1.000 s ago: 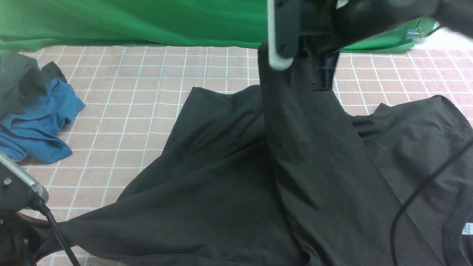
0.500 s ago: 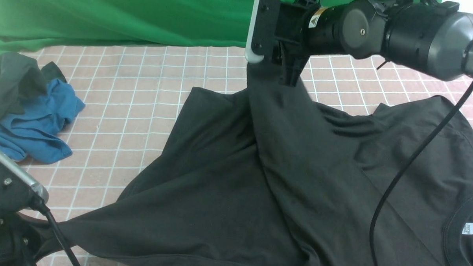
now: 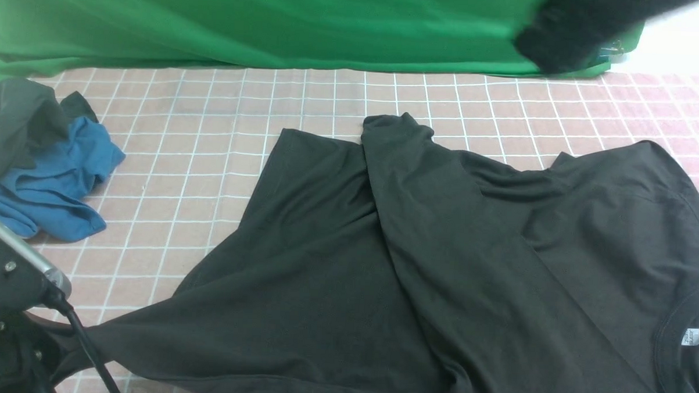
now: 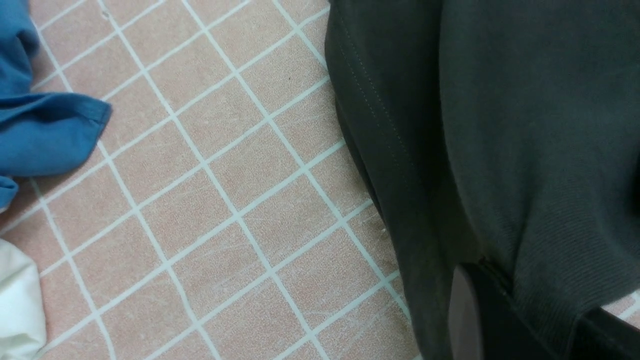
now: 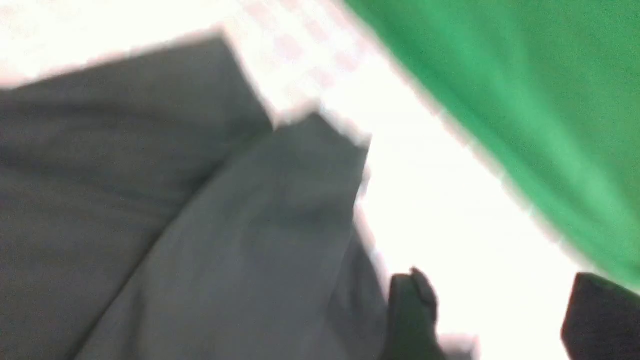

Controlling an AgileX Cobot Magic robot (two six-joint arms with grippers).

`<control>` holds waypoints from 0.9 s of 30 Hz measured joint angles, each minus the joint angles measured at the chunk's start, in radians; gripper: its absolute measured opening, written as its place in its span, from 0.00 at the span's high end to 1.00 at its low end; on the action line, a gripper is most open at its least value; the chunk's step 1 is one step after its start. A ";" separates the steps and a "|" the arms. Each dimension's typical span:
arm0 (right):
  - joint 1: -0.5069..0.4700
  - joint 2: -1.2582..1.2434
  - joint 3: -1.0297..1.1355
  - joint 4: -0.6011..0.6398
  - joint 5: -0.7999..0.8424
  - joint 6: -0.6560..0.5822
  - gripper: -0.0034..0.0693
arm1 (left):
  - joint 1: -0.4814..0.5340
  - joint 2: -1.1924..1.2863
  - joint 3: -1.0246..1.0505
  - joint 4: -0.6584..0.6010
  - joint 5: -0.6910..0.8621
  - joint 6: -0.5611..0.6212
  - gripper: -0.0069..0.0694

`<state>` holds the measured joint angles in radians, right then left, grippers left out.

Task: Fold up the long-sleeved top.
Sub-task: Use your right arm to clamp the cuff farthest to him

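Black thin jersey: the long-sleeved top [image 3: 335,266] lies spread on the table [image 3: 224,128], collar at near right. One sleeve [image 3: 430,211] is laid slantwise across the body w/ its cuff end poking just past the far hem. Left fingers [image 4: 475,310] are closed tight on a bit of the top's edge at near left, and the cloth runs fairly taut to that corner. Right fingers [image 5: 412,310] stand apart, nothing btwn them. That arm is up high by the green backdrop [image 3: 216,23], blurred.

Risks, as I judge them:
- Any tug from the left grip prob drags the whole body & slides the sleeve off its line, bc jersey this thin won't hold its place.
- Wrinkles beside the sleeve near the far shoulder get pressed in if the next fold goes over them.
- Right fingers coming down fast could pinch 2 layers instead of 1.

Blue garment [image 3: 53,180] is well apart, no worry there.
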<state>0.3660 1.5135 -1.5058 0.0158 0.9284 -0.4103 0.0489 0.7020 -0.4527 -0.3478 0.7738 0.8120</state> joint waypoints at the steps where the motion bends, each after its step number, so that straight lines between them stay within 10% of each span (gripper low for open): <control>1: 0.000 -0.059 0.080 -0.001 0.059 0.061 0.41 | 0.000 0.000 0.000 -0.008 -0.001 -0.001 0.88; 12: 0.210 -0.238 0.778 -0.089 0.265 0.127 0.27 | 0.000 0.000 0.000 -0.019 -0.002 -0.015 0.88; 17: 0.238 -0.241 0.975 -0.188 0.116 0.122 0.12 | 0.000 0.000 0.000 -0.024 -0.002 -0.015 0.88; 27: 0.239 -0.184 1.032 -0.271 -0.124 0.122 0.21 | 0.000 0.000 0.000 -0.034 -0.002 -0.015 0.88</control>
<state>0.6052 1.3291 -0.4739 -0.2556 0.8045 -0.2883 0.0489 0.7020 -0.4527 -0.3818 0.7721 0.7968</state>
